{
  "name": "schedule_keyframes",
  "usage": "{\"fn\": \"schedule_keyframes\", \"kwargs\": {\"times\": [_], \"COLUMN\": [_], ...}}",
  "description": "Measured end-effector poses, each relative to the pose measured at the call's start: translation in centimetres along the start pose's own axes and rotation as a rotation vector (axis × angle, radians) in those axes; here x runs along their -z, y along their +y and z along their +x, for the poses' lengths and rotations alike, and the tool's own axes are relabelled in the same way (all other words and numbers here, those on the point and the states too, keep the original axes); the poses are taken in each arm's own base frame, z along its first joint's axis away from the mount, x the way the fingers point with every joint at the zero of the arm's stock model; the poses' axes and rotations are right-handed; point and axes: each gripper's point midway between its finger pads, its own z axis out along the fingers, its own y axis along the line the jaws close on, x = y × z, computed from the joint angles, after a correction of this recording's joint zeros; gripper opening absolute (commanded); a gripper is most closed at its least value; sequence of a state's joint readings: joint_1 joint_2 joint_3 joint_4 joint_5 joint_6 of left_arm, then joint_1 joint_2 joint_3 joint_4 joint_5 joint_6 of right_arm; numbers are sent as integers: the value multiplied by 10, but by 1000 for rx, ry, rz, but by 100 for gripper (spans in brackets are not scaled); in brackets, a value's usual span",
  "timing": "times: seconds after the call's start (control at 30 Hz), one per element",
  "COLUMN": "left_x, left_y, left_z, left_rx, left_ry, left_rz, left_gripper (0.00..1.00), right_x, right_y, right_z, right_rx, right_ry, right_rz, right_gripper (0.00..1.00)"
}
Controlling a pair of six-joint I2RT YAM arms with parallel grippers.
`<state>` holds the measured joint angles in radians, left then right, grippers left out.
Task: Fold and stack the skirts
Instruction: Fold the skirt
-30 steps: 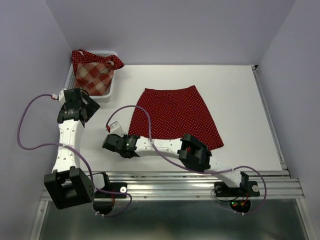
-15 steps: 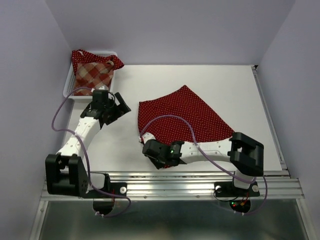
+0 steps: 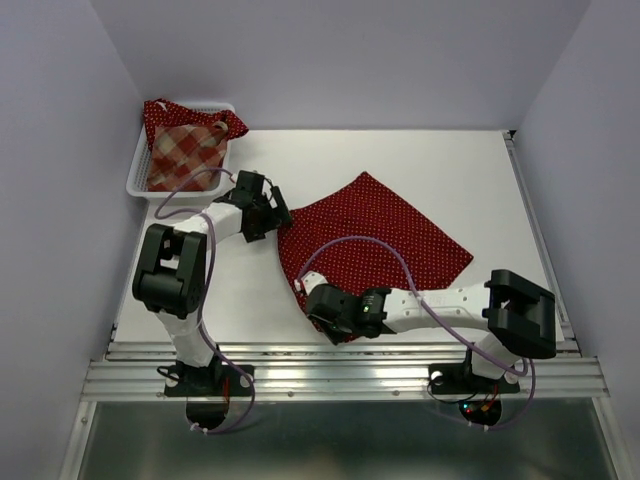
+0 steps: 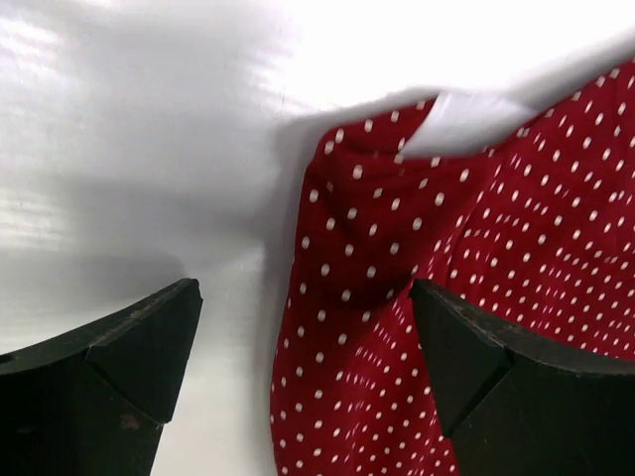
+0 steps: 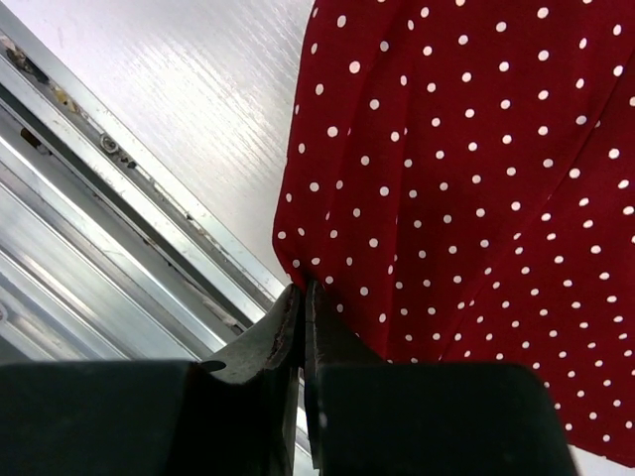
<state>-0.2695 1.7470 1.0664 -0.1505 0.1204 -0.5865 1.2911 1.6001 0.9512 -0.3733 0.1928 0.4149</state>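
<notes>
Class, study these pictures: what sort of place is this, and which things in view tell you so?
Probably a robotics lab test cell: two robot arms bolted to an aluminium rail, a white table boxed in by plain walls, and just a polka-dot skirt and a basket of cloth as props.

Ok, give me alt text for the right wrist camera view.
The right gripper is shut on the corner of a dark red polka-dot skirt, which lies on the white table beside its metal rail.

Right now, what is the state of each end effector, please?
Left end effector: open, holding nothing.
Right end effector: closed, holding the dotted skirt by its near corner.
</notes>
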Motion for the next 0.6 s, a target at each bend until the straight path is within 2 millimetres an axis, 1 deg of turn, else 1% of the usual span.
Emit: {"fn": "schedule_keyframes", "kwargs": {"times": [0.07, 0.13, 0.17, 0.2, 0.27, 0.3, 0.33, 0.4, 0.43, 0.47, 0.6], "left_x": [-7, -13, -18, -22, -30, -33, -34, -35, -35, -36, -38], "left_y": [-5, -9, -11, -11, -9, -7, -9, -10, -10, -10, -7], "left_z": [-12, -21, -26, -30, -32, -29, -30, -30, -28, -27, -21], "left_rx": [6, 8, 9, 9, 10, 7, 8, 7, 7, 7, 7], "left_ry": [-25, -44, -51, -59, -60, -52, -54, -51, -46, -42, -33], "left_rz": [3, 6, 4, -3, -18, -22, -16, -10, -6, -2, 1], "left_gripper": [94, 84, 68, 63, 58, 57, 44, 30, 18, 0, 0], "right_x": [-3, -7, -10, -11, -11, -11, -10, -9, -7, -5, 1], "right_y": [0, 0, -1, -1, -2, -1, -1, -1, 0, 0, 3], "right_z": [0, 3, 5, 6, 6, 4, 4, 2, 1, -1, -4], "right_rx": [2, 4, 6, 7, 7, 6, 6, 4, 2, 0, -4], "right_ry": [4, 17, 26, 30, 30, 26, 25, 20, 15, 9, 1], "right_rz": [5, 12, 16, 20, 22, 21, 20, 17, 15, 12, -2], "right_gripper": [6, 6, 6, 6, 6, 6, 6, 6, 6, 6, 4]}}
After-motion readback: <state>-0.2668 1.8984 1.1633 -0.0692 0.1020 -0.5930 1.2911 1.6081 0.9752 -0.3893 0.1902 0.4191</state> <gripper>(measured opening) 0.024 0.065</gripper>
